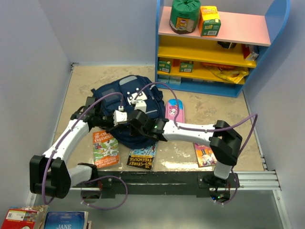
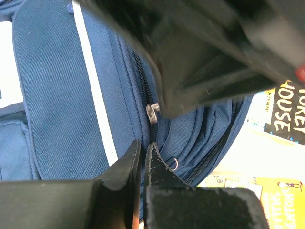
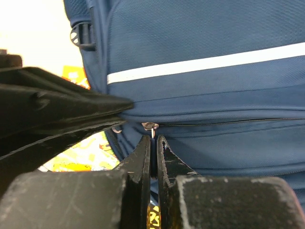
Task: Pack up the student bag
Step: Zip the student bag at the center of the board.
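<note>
well, left tool (image 2: 143, 145) pressed together at the student bag (image 2: 57, 95); right tool (image 3: 153, 140) pinches its zipper pull (image 3: 150, 127).

A black book (image 1: 142, 161) at 6 o'clock in the top view says "169", "STOREY" and "TREEHOUSE". An orange and green book (image 1: 105, 148) at 8 o'clock has a title that looks like "78-STOREY TREEHOUSE", but it is small and hard to be sure. A blue book (image 1: 65, 222) at 7 o'clock, by the bottom edge, says "JANE". In the left wrist view, the black book (image 2: 286, 112) at 3 o'clock shows "HOUSE" turned sideways.
</note>
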